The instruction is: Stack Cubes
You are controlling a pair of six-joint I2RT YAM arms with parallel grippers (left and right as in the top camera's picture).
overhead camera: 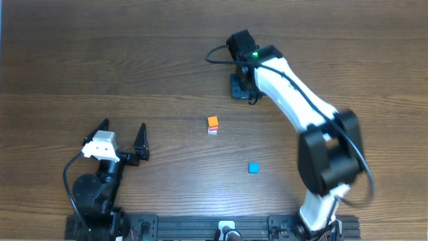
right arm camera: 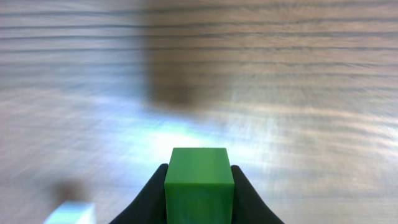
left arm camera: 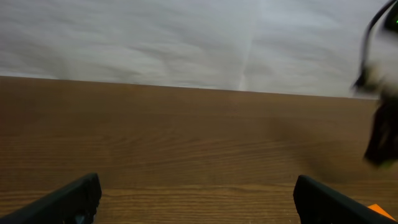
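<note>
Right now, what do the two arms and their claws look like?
Left arm: black, with a white block at the wrist. Left claw: two black tapered fingers. Right arm: white links, black joints, a black cable, a green light near the wrist. Right claw: black too.

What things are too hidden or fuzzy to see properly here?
Orange cube: in the top view, the pale piece under it is too small to identify.
Green cube: in the right wrist view, its bottom is cut off by the edge and the right pincer covers its lower sides.
Pale blob: right wrist view, blurred and cut by the corner.
</note>
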